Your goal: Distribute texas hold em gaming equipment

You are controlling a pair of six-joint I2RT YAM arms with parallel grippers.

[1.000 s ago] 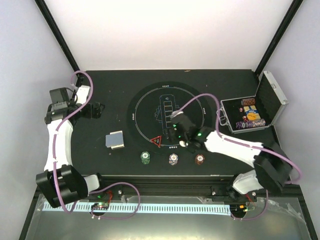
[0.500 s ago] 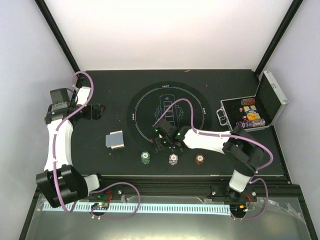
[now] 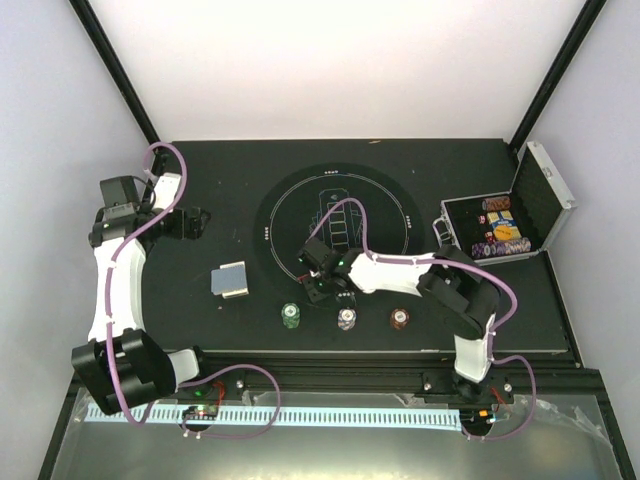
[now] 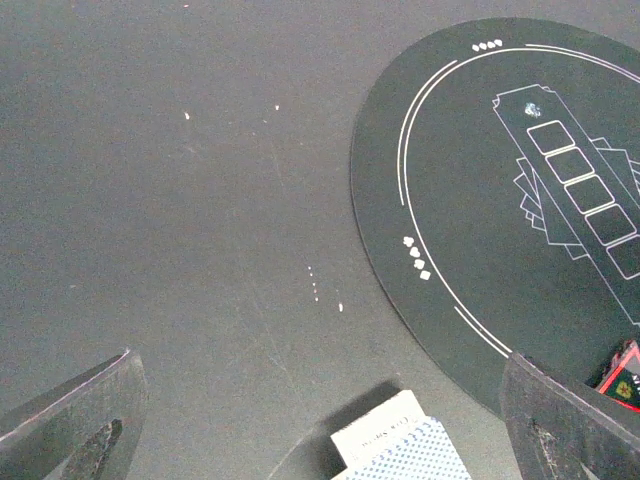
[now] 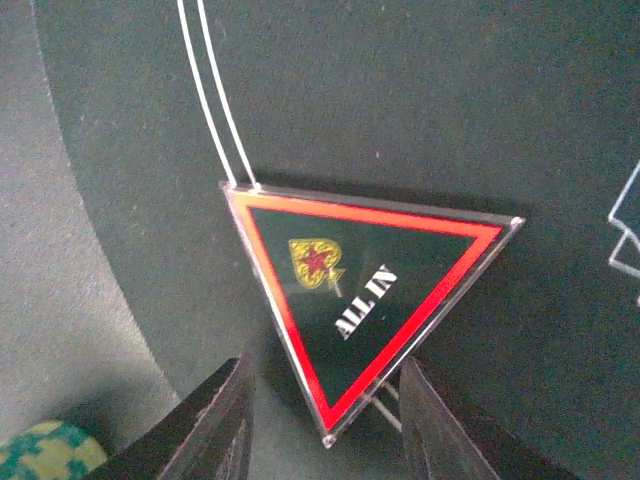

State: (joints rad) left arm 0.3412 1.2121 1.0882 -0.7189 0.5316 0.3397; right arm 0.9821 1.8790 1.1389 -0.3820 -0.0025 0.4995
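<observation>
The right gripper (image 5: 322, 412) is down at the near-left rim of the black mat (image 5: 450, 120). Its jaws are partly apart, straddling the lower corner of the red triangle marker (image 5: 370, 290), which lies flat there. They seem not quite to touch it. The left gripper (image 4: 320, 420) hangs wide open and empty above the cards (image 4: 398, 452).

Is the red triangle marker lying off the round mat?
No, the right wrist view shows the red triangle marker lying wholly on the round mat.
</observation>
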